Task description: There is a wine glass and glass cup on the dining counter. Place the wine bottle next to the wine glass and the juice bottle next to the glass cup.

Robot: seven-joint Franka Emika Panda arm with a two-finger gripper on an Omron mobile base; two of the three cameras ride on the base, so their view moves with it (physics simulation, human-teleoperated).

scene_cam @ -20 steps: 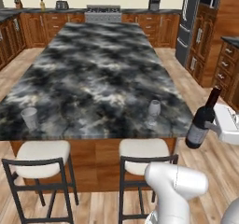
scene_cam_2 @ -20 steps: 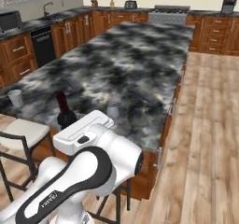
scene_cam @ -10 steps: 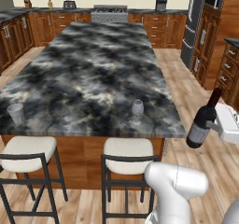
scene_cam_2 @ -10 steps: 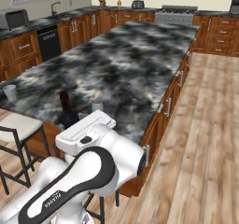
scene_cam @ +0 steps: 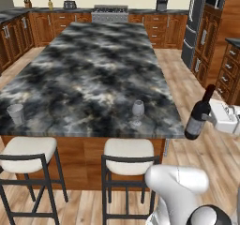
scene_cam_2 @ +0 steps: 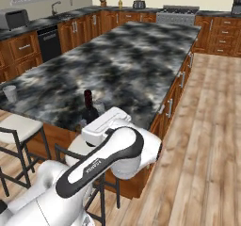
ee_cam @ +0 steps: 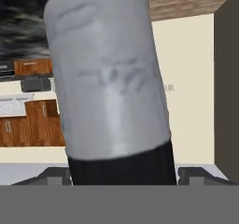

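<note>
My gripper (scene_cam: 207, 118) is shut on the wine bottle (scene_cam: 198, 119), a slim dark bottle with a pale grey label, held tilted in the air just off the right end of the dining counter (scene_cam: 89, 69). Up close, the wine bottle (ee_cam: 109, 87) sits between the fingertips (ee_cam: 52, 175). The wine glass (scene_cam: 137, 109) stands near the counter's front edge, left of the bottle. At the front left corner is the glass cup (scene_cam: 15, 113). In the right base view the wine bottle (scene_cam_2: 88, 106) rises behind my arm, with the glass cup (scene_cam_2: 10, 93) far left. A small yellow bottle (scene_cam: 50, 4), seemingly the juice bottle, stands on the far wall counter.
Two stools (scene_cam: 127, 154) (scene_cam: 26, 153) stand against the counter's near side. Wood cabinets (scene_cam: 230, 74) line the right wall beyond a floor aisle. A stove (scene_cam: 109, 12) and small appliances sit along the back wall.
The base moved during the first half second, so the counter slid left in the left base view, then held still. The wine bottle stayed gripped but moved a little.
</note>
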